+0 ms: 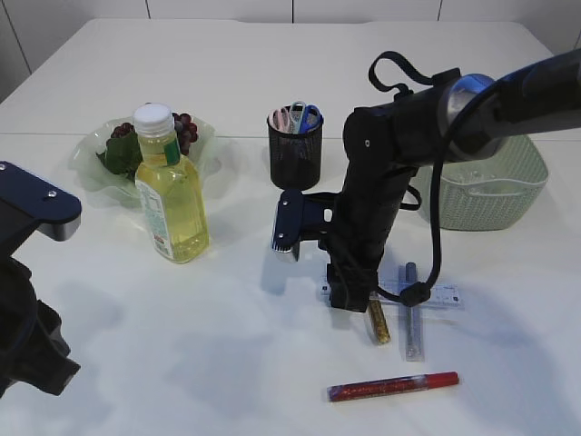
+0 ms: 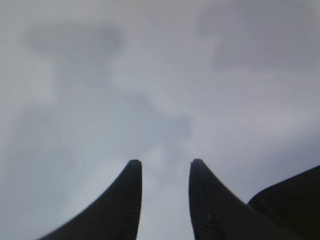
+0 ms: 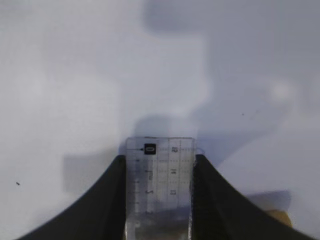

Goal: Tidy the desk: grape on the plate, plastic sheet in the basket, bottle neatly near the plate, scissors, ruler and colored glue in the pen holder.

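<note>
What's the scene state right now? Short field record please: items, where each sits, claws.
grapes: on the plate
bottle: upright, right in front of the plate
pen holder: scissors already inside
basket: contents not visible
ruler: clear, flat on the table, between the right claw jaws, which sit against both its edges
glue pens: gold and silver by the ruler, red nearer the camera, all on the table
left claw: open, holding nothing, over bare table
</note>
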{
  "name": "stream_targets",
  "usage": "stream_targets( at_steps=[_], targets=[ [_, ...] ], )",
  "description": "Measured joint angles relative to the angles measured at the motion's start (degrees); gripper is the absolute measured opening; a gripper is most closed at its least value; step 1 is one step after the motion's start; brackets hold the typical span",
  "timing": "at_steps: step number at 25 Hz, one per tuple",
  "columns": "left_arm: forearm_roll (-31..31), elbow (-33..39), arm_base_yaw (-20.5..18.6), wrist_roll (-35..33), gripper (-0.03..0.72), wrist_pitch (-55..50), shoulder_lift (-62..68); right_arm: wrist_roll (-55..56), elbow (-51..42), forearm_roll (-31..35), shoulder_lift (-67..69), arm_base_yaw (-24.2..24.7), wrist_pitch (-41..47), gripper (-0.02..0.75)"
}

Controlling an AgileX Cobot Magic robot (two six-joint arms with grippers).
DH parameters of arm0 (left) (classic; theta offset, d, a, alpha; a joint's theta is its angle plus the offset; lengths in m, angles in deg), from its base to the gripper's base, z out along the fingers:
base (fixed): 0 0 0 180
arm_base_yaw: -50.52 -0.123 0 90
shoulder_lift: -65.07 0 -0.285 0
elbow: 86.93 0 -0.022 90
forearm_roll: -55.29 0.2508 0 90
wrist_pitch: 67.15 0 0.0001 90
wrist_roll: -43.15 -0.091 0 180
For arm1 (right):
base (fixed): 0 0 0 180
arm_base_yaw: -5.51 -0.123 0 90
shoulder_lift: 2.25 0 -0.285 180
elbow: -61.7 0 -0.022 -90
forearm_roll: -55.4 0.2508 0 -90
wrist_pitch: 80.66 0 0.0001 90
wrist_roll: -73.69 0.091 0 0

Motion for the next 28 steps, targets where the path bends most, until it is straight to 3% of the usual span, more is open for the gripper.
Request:
stream_targets(
  at_steps=[10, 16, 22, 25, 28],
  targets=[
    [0.0, 0.0, 0.0, 0.0, 0.238, 0.0, 0.0, 0.14, 2.26, -0.97, -1.38, 0.0, 0.83, 0.29],
    [0.09, 0.0, 0.0, 0.0, 0.239, 0.02, 0.0, 0.22, 2.26, 3.45, -8.74, 0.72, 0.18, 0.29],
    [0.09, 0.0, 0.0, 0.0, 0.239, 0.02, 0.0, -0.74, 2.26, 15.7, -14.64, 5.59, -1.98, 0.29],
    [0.09, 0.0, 0.0, 0.0, 0.239, 0.02, 0.0, -5.19, 2.33, 27.34, -15.08, 9.83, -3.57, 0.29],
    [0.09, 0.0, 0.0, 0.0, 0.239, 0.02, 0.0, -13.8, 2.33, 43.97, -15.08, 13.53, -5.87, 0.29]
  ],
)
